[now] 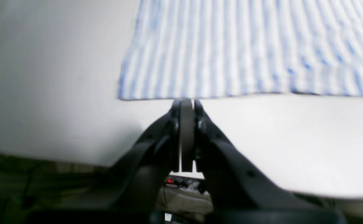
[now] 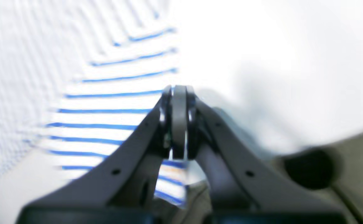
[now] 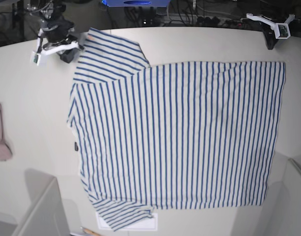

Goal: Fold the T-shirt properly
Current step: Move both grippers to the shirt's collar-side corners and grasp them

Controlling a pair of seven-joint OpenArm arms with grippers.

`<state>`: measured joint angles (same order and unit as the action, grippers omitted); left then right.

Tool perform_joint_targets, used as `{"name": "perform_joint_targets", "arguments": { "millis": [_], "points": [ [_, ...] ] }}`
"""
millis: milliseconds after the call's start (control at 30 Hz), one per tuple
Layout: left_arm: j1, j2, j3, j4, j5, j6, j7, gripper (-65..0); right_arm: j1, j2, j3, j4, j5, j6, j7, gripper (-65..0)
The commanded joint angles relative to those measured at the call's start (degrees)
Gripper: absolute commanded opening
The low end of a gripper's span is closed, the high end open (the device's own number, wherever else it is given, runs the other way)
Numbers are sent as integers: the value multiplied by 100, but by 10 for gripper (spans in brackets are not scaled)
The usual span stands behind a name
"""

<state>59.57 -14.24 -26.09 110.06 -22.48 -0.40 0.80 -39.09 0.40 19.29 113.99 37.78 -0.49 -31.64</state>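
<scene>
Lying flat between both end effectors: T-shirt (image 3: 179, 137).

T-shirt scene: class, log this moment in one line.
T-shirt: spread flat, unfolded | left gripper: shut, at hem edge | right gripper: shut, by sleeve

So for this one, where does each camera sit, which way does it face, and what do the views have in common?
Left wrist: rides behind the left hand, looking forward and down at the hem edge of the T-shirt on the table; its shut fingers show.
Right wrist: rides behind the right hand, facing a striped sleeve of the shirt; its shut fingers show.
Base: overhead, looking straight down on the whole spread shirt, both arms at the far table edge, a pinkish cloth at one side.
Shared: all three show the shirt and table.
</scene>
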Motion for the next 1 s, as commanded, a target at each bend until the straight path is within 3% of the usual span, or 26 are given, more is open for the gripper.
{"name": "perform_joint_targets", "arguments": {
  "millis": [0, 67, 100, 267, 367, 433, 600, 867, 967],
  "points": [
    [8, -93, -86, 75, -68, -105, -146, -650, 54, 149, 45, 86, 332, 27, -76, -650],
    [-54, -110, -227, 58, -200, -447, -137, -650, 221, 360, 36, 77, 965, 27, -348, -650],
    [-63, -101, -297, 31, -262, -623, -137, -645, 300, 404, 45, 69, 1237, 27, -454, -594],
    [-388, -84, -692, -320, -596, -1116, -128, -382, 467, 474, 54, -221, 1642, 27, -665, -362],
    [-529, -84, -965, -725, -930, -1450, -128, -199, 467, 474, 54, -459, 1642, 27, -656, -321],
    [-599, -93, -1132, -962, -1141, -1608, -128, -133, 467, 483, 54, -573, 1633, 27, -647, -321],
    [-652, -93, -1457, -1226, -1247, -1995, -128, -160, 573, 694, 54, -1109, 1624, 27, -638, -323],
    [-827, -84, -1730, -1261, -1264, -2039, -128, -166, 564, 711, -26, -1549, 1624, 27, -674, -323],
    [-933, -84, -1791, -1428, -1273, -2039, -40, -166, 546, 729, -368, -1558, 1624, 27, -638, -323]
  ]
}}
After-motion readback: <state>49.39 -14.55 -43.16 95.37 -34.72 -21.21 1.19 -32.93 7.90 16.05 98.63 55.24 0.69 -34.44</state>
